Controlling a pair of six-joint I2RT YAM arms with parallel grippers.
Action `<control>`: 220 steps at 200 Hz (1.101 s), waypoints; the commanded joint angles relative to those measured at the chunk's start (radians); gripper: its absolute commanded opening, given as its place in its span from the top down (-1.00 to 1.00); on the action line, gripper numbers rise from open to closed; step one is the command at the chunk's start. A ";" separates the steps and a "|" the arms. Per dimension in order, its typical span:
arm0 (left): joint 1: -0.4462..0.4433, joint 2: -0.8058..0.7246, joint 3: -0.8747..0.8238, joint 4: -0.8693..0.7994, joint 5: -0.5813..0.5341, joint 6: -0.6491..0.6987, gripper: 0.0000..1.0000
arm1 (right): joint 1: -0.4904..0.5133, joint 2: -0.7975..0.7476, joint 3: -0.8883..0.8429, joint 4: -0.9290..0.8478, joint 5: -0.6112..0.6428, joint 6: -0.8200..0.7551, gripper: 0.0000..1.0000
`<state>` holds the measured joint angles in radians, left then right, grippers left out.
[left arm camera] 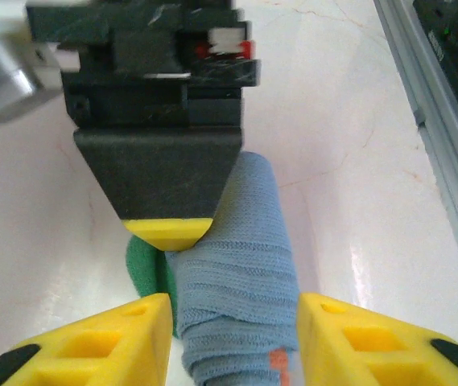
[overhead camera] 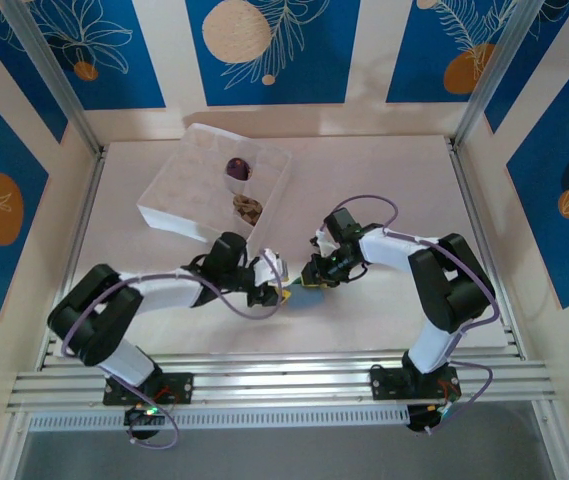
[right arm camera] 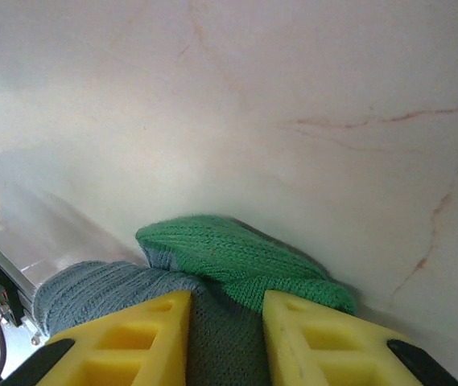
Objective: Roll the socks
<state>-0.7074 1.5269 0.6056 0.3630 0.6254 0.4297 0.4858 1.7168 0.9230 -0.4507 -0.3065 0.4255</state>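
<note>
A blue-grey striped sock (left arm camera: 241,273) with a green toe (left arm camera: 144,269) and an orange mark lies partly rolled on the white table, between both arms (overhead camera: 304,291). My left gripper (left arm camera: 233,338) stands open, its yellow fingers flanking the roll without squeezing it. My right gripper (right arm camera: 224,342) is shut on the sock's blue-grey fabric just behind the green toe (right arm camera: 237,257). From the left wrist, a yellow right fingertip (left arm camera: 168,232) presses on the roll beside the toe. A purple rolled sock (overhead camera: 237,167) and a brown patterned one (overhead camera: 248,207) sit in separate cells of the box.
The white gridded fabric box (overhead camera: 164,205) stands at the back left, just beyond the left arm. An aluminium rail (left arm camera: 446,161) runs along the table's near edge close to the sock. Open tabletop lies to the right and behind the right arm.
</note>
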 commanded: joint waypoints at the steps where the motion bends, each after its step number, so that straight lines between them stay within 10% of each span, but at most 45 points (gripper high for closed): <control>1: -0.078 -0.068 -0.058 0.080 -0.165 0.218 0.00 | 0.017 0.056 -0.021 -0.116 0.084 0.004 0.40; 95: -0.242 0.120 -0.044 0.142 -0.464 0.429 -0.15 | 0.025 0.059 -0.017 -0.119 0.063 -0.010 0.42; 126: -0.244 0.180 -0.030 0.161 -0.504 0.404 0.28 | 0.031 0.019 -0.025 -0.113 0.043 -0.050 0.29; 157: -0.234 0.167 -0.002 0.058 -0.464 0.355 0.75 | 0.008 -0.082 -0.044 -0.086 0.009 -0.095 -0.01; 220: -0.140 0.137 0.122 -0.267 -0.198 0.233 0.73 | -0.070 -0.314 0.006 -0.200 0.123 -0.235 -0.13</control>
<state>-0.8921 1.6592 0.6830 0.3447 0.2867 0.7357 0.4374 1.5055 0.9009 -0.5526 -0.2497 0.2874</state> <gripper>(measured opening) 0.130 0.566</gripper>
